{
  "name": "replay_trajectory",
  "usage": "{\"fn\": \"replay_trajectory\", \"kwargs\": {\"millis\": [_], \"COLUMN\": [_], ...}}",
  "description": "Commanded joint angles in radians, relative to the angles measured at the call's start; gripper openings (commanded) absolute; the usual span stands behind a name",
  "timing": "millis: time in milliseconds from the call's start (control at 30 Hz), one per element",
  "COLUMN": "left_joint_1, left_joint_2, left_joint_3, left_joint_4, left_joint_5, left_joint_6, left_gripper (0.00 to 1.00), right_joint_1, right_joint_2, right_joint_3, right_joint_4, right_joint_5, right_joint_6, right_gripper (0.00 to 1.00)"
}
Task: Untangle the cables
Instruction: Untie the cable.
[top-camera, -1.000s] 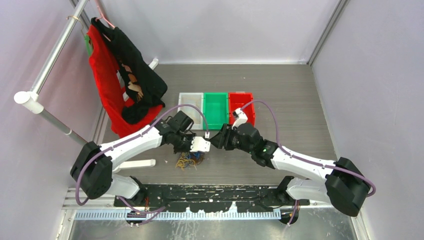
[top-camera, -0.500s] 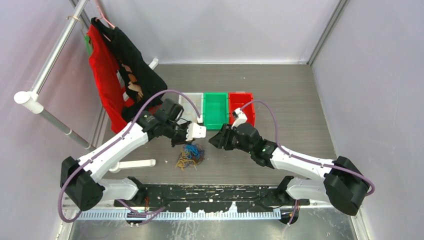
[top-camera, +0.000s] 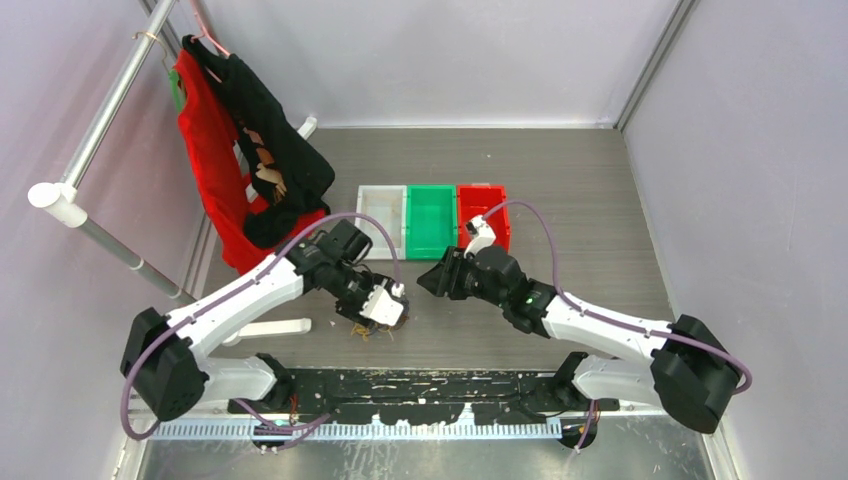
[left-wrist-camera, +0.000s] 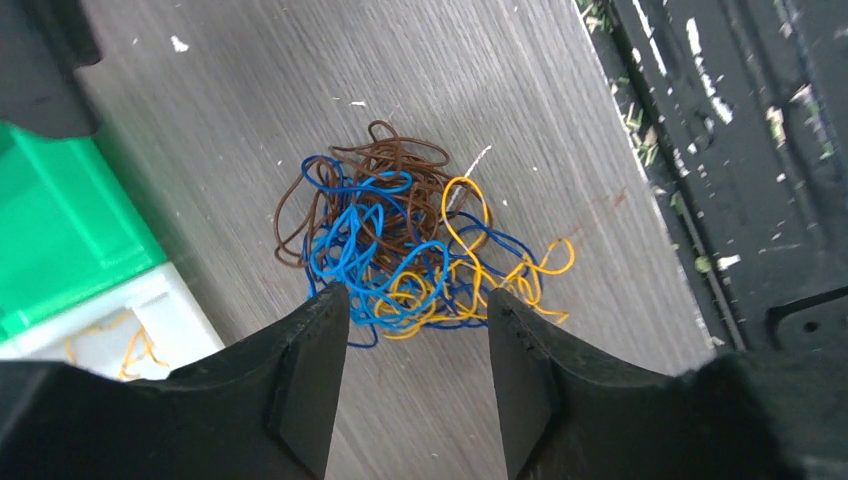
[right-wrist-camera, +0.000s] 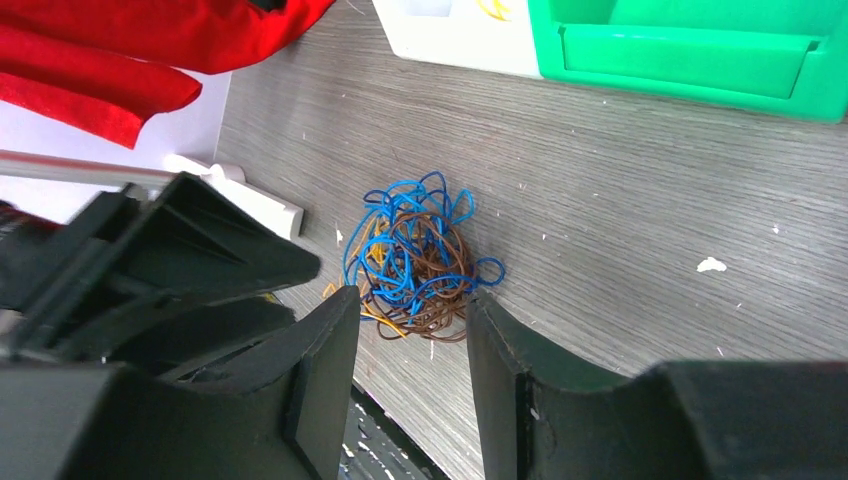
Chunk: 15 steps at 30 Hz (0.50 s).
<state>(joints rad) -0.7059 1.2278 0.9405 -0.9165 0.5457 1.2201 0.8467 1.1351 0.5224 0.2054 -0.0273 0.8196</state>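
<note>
The left claw (left-wrist-camera: 418, 300) had risen a little near the white box (left-wrist-camera: 185, 310), where a yellow strand (left-wrist-camera: 125, 345) lay, and it hung just above the cables (left-wrist-camera: 400, 240) with its jaws about half apart and nothing held. The cables lay as 1 tangle of blue, yellow and brown loops on the table (left-wrist-camera: 500, 90). The right claw (right-wrist-camera: 412, 298) waited beside them, also partly open and empty, so I judged that 1 more strand was about to be picked.
</note>
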Motion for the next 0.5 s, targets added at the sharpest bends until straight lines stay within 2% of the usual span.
{"fn": "replay_trajectory", "kwargs": {"millis": [0, 233, 467], "left_joint_1": [-0.026, -0.038, -0.037], "left_joint_2": [0.087, 0.167, 0.187], "left_joint_3": [0.023, 0.024, 0.013], "left_joint_4": [0.018, -0.008, 0.012], "left_joint_5": [-0.02, -0.069, -0.115], "left_joint_6": [0.233, 0.41, 0.477], "left_gripper": [0.53, 0.38, 0.26], "right_joint_1": [-0.005, -0.009, -0.016], "right_joint_2": [-0.047, -0.063, -0.066], "right_joint_3": [-0.001, -0.007, -0.013], "right_joint_4": [0.024, 0.008, 0.011], "right_joint_5": [0.018, 0.02, 0.008], "right_joint_6": [0.01, 0.012, 0.019], "right_gripper": [0.49, 0.49, 0.48]}}
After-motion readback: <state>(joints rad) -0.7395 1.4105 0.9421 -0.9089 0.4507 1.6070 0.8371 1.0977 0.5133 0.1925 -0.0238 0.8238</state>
